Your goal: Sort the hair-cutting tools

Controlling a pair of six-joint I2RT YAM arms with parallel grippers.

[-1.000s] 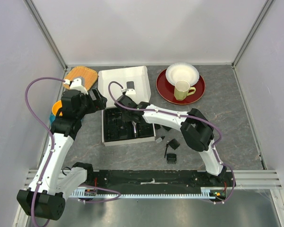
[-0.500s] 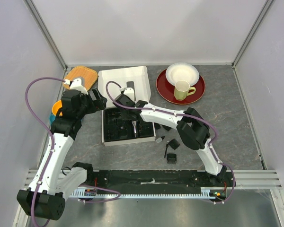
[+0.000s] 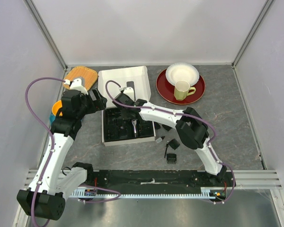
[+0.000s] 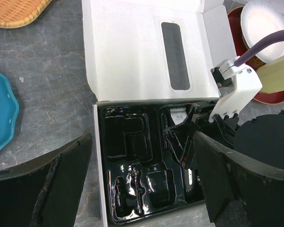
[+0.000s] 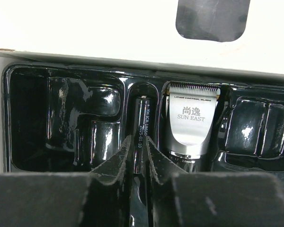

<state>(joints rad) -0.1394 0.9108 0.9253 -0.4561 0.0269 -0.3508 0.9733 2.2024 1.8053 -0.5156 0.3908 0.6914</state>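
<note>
The white box [image 3: 123, 81] lies open with its black moulded tray [image 5: 66, 118] in front. In the tray lies the black and silver hair clipper [image 5: 191, 118], head toward the lid. In the slot just left of it sits a black cylinder [image 5: 141, 118] with white print. My right gripper [image 5: 138, 139] reaches into the tray [image 3: 114, 127], its two fingers nearly closed just above that cylinder. My left gripper [image 4: 142, 184] hovers wide open by the tray's back left corner, holding nothing. Several black comb attachments [image 3: 172, 158] and a thin black brush [image 3: 165, 151] lie on the table right of the box.
A red plate [image 3: 196, 94] at the back right carries a white bowl [image 3: 182, 73] and a pale green mug [image 3: 181, 90]. A woven basket [image 3: 81, 75] sits at the back left, with a blue plate [image 3: 56, 110] nearer, under the left arm.
My right gripper has shifted slightly left over the tray and its fingers have narrowed a little. The left arm has not moved.
</note>
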